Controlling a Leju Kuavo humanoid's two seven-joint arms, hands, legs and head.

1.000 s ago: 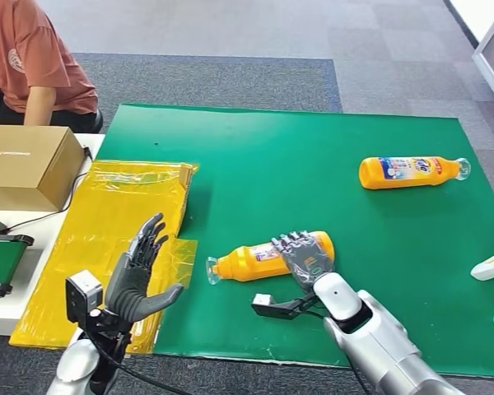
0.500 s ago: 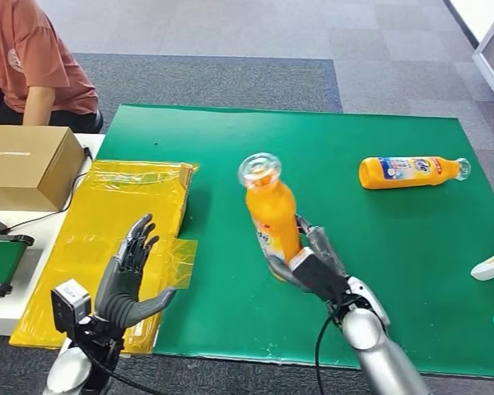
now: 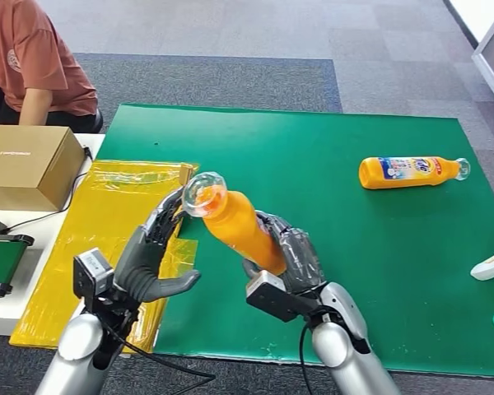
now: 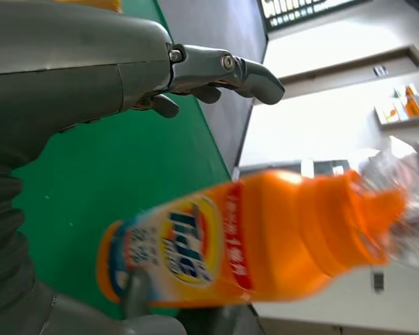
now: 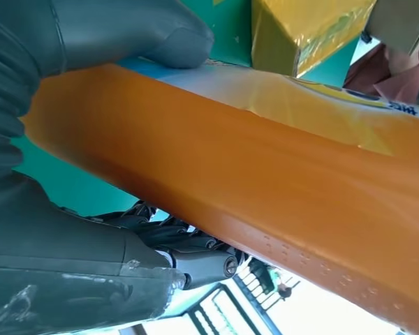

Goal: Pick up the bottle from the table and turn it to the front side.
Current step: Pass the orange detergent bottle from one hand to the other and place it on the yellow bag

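Two hands are working here: my right hand [image 3: 294, 262] is gripping the tilted bottle [image 3: 238, 222] while my open left hand [image 3: 148, 259] is reaching beside its cap, risking a knock.

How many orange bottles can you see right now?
2: one orange bottle held tilted in the right hand above the green mat, another bottle lying on its far right side.
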